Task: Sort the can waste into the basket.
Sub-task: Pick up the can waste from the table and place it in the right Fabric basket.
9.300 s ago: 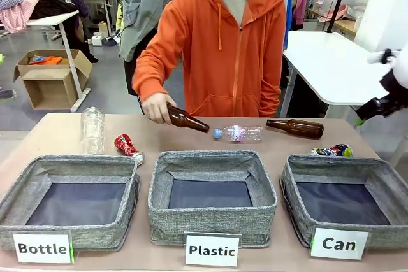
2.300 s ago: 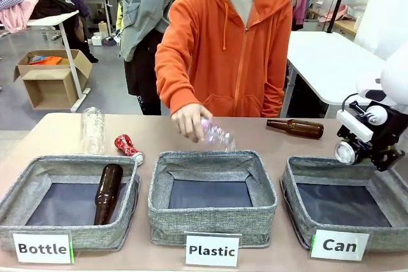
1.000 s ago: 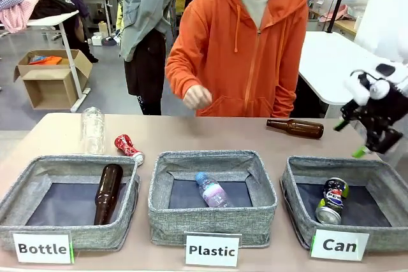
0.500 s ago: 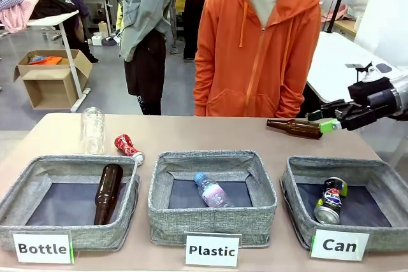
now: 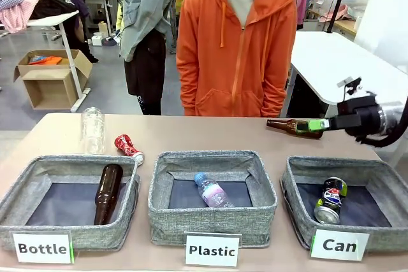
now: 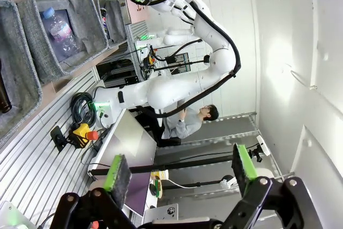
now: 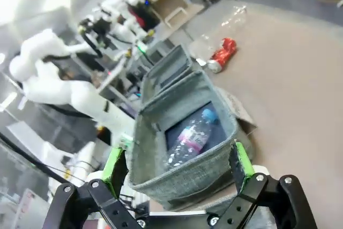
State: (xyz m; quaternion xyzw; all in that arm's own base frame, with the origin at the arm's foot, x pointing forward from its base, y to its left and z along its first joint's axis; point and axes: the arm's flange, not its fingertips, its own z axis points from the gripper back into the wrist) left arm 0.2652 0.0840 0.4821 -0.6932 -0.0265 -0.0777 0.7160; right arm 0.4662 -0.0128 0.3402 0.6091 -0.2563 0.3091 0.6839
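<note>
One dark can (image 5: 330, 199) lies in the "Can" basket (image 5: 296, 221) at four o'clock on the counter (image 5: 191, 135), the crushed red can (image 5: 128, 146) sits at ten o'clock, and the next move is probably for the right pincer (image 5: 319, 125) at two o'clock or the left pincer (image 6: 180, 167), both wide open and empty, to fetch it.

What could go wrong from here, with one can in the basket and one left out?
1. The crushed red can lies at the Bottle bin's far rim, beside a clear bottle lying on its side; a reach could roll the bottle or nudge the can into the wrong bin.
2. The right arm's open jaws hang next to the brown bottle outside the bins, which is not can waste; they might bump or grab it.
</note>
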